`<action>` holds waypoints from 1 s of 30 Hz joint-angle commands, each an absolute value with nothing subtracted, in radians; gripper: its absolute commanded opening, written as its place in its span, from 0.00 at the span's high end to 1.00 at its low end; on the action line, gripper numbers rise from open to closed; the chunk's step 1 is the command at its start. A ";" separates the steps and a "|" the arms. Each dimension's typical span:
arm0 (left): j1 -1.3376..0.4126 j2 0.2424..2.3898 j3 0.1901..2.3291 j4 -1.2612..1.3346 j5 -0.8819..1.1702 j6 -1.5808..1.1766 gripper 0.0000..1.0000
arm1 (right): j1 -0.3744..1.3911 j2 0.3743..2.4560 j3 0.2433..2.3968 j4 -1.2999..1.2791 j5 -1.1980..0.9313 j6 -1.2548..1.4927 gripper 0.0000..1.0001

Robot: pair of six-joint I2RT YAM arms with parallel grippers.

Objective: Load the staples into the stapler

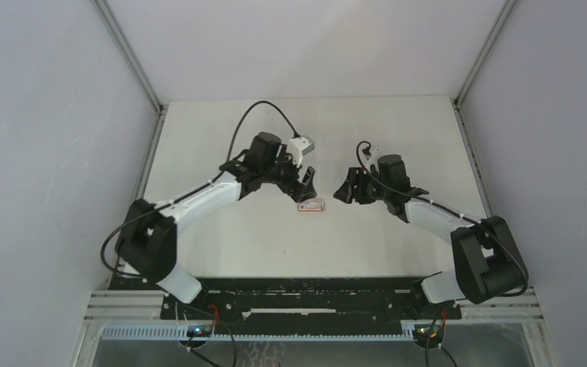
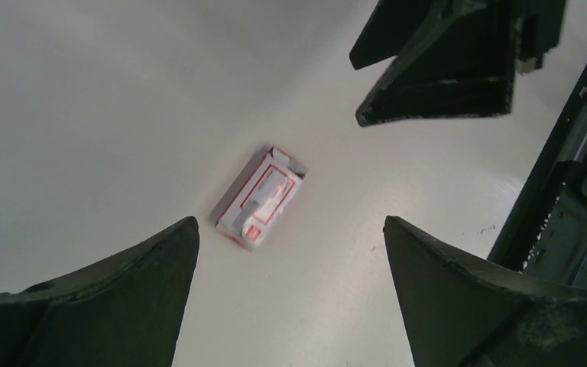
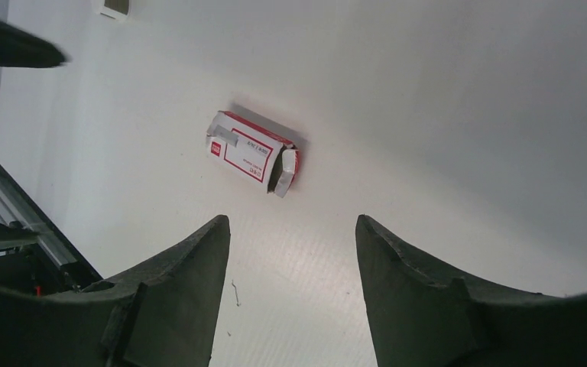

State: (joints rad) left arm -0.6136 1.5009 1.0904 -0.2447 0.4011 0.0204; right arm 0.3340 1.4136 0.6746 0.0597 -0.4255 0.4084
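The staples box (image 1: 311,206) lies flat, at 6 o'clock from the left gripper (image 1: 306,186), 8 o'clock from the right gripper (image 1: 346,189); both gape empty. Its end flap (image 3: 287,170) is open: a tilted pinch could spill staples.

Overhead; both wrist views sharing staples (image 2: 260,197)

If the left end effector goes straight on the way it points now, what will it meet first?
Most likely the staples box: in the left wrist view it lies on the table ahead, framed by the open left end effector. Nothing stands between, though depth is unclear.
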 commanded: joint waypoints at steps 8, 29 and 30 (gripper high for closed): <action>-0.638 1.837 1.272 -0.078 0.506 -0.023 0.09 | 0.334 1.280 0.628 0.144 -0.356 0.428 0.39; -0.641 1.892 1.107 -0.006 0.397 -0.093 0.13 | 0.334 1.251 0.614 0.158 -0.371 0.442 0.39; -0.643 1.888 1.101 -0.006 0.393 -0.092 0.13 | 0.334 1.251 0.613 0.159 -0.370 0.442 0.39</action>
